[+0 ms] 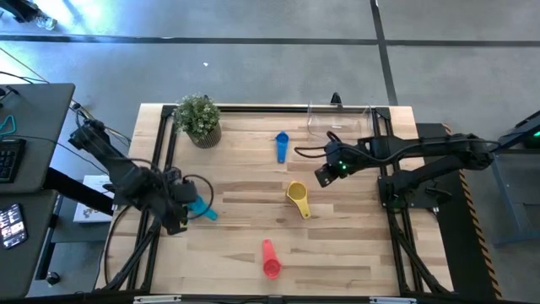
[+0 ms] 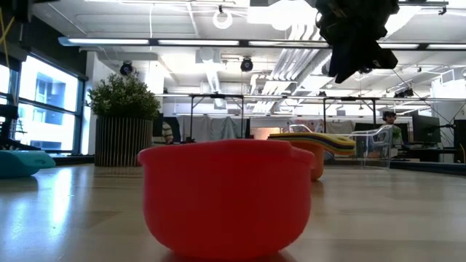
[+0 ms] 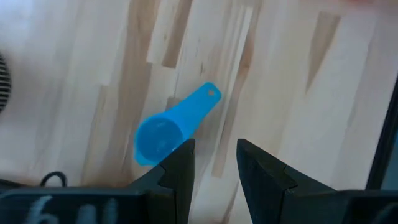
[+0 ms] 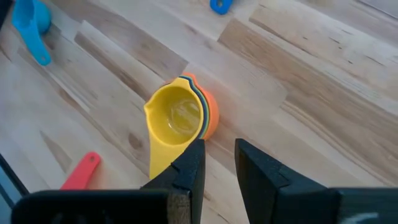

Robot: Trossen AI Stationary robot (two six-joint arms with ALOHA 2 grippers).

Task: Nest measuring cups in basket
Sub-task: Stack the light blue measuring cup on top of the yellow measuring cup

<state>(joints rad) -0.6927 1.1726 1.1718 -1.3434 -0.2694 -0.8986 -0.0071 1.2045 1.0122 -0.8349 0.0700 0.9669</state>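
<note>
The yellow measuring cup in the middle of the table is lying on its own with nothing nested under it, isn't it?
Not quite. The yellow measuring cup is in the middle of the table, but it is nested in other cups: green and orange rims show beneath it in the right wrist view.

yellow nested stack (image 1: pixel 297 197), blue cup (image 1: pixel 282 146), teal cup (image 1: pixel 202 209), red cup (image 1: pixel 271 260) — scattered on wood — clear basket (image 1: pixel 340 120) behind.

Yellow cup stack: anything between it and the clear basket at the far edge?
No object lies on the wood between the yellow cup stack and the basket. Only the right gripper hangs above that stretch, jaws slightly apart, holding nothing.
</note>
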